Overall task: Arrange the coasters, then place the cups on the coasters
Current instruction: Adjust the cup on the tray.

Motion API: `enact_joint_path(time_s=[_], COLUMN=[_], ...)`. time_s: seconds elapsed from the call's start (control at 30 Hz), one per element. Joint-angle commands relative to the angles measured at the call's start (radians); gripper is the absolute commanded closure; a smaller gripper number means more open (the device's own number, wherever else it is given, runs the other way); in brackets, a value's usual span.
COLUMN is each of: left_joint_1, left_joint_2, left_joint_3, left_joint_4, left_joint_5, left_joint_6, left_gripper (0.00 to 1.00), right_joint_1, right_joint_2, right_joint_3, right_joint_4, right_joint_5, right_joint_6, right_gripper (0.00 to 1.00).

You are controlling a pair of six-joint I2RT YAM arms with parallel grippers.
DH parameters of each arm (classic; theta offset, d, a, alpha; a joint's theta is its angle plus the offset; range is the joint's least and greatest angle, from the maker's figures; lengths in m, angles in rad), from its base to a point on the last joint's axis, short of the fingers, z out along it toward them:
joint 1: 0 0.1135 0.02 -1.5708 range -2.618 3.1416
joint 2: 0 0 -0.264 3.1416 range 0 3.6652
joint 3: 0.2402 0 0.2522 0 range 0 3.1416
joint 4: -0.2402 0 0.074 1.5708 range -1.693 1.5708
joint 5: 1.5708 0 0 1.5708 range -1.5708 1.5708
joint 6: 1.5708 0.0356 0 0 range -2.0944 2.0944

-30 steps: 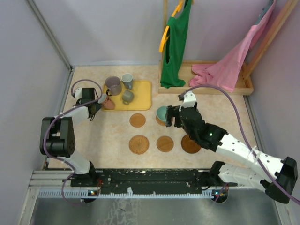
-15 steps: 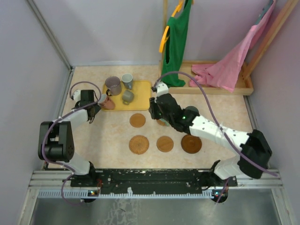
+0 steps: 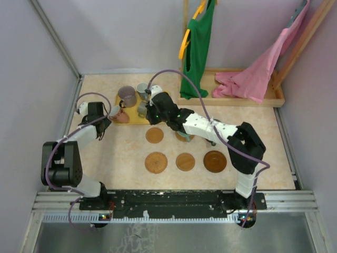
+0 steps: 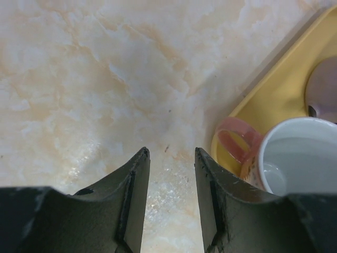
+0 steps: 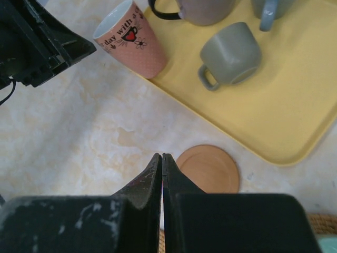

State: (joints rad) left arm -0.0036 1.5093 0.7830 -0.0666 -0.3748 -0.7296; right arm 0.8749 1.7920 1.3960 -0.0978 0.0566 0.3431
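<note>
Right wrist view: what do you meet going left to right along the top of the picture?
left arm's tool → pink heart-print cup → purplish mug with a black handle → blue-grey mug. The grey cup lower down on the tray overlaps the mugs sideways, so it is left out.

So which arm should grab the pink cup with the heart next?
Probably the left. The left gripper is open and sits right beside the pink cup, whose handle points toward it. The right gripper is shut and points down near a coaster, farther from that cup.
</note>
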Motion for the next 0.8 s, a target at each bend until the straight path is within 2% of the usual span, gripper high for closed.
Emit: enact_joint_path(time_s=[0.0,0.2,0.77], left_joint_1=[0.040,0.084,0.130], left_joint_2=[-0.010,0.008,0.067], left_joint_3=[0.009,0.016,0.053], left_joint_4=[0.015,0.051,0.137], left_joint_5=[0.008,0.066,0.200], left_joint_6=[-0.005,-0.001,0.043], left_gripper=[0.54,0.49,0.46], right_joint_1=[-0.008,-0.008,-0.007], right_joint_2=[0.071,0.186,0.429], right_joint_3=[0.120,0.225,0.412], right_joint_4=[0.045,0.050,0.078], right_joint_5=[-0.121,-0.244,-0.379], right_joint_6=[0.010,0.017,0.010], right_gripper=[1.00,1.00,1.00])
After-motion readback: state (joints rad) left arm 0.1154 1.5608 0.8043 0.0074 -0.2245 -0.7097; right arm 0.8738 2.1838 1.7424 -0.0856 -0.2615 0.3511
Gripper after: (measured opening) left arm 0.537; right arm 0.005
